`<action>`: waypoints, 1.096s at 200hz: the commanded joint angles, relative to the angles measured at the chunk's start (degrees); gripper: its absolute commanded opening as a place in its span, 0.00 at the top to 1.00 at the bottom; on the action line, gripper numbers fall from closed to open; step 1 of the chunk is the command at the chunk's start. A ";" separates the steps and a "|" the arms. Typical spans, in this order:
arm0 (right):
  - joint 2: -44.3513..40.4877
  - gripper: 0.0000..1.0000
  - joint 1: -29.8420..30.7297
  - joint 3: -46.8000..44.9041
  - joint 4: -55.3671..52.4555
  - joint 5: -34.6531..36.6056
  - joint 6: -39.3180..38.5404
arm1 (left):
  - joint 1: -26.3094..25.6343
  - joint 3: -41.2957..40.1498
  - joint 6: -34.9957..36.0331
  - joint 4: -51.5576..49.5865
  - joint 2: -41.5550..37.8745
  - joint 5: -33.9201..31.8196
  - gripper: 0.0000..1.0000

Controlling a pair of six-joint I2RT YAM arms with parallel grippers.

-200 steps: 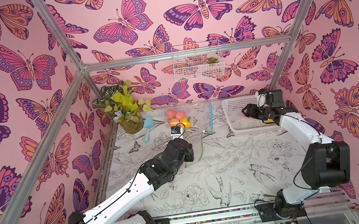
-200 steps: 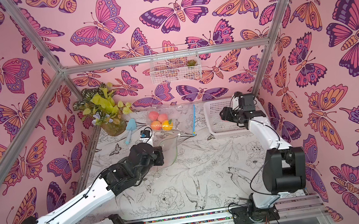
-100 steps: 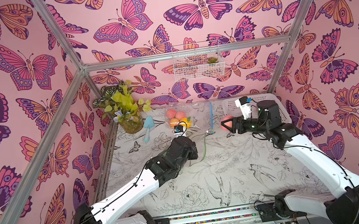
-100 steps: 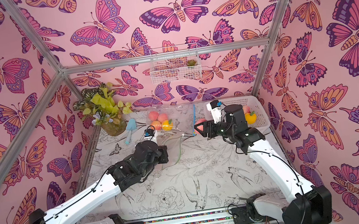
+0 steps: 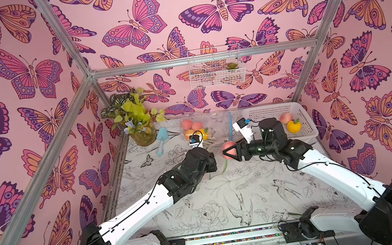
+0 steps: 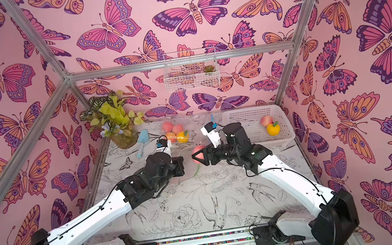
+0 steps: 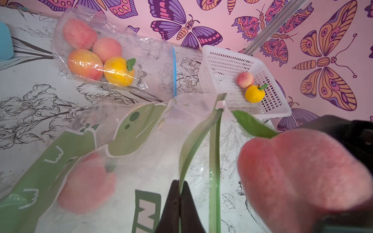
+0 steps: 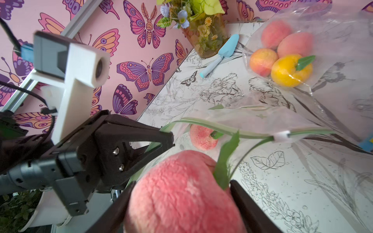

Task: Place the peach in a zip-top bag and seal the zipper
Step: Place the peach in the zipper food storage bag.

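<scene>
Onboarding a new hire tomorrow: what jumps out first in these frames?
The peach clamped in the right gripper, above mid-table, just outside the mouth of the green-printed zip-top bag. The left gripper pinches that bag's zipper edge, holding it open, with a second peach inside. All around, loud pink butterfly wallpaper.

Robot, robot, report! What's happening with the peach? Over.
Left fingers pinching zip-top bag rim, mouth open. Right fingers holding peach near the mouth. Another peach already inside. Nothing blocking.
</scene>
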 commanded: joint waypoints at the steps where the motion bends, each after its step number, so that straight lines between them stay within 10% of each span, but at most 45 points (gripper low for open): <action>1: 2.17 0.36 1.51 0.14 2.53 -0.91 1.63 | 0.34 1.07 -0.20 1.55 0.55 1.69 1.00; 124: 8.87 0.33 5.49 4.32 -3.72 14.98 1.43 | 0.30 0.43 0.77 5.15 0.22 8.84 1.00; 219: 9.81 0.10 7.16 6.45 -5.51 17.69 -0.64 | 0.34 -0.42 0.58 5.86 -0.05 8.22 1.00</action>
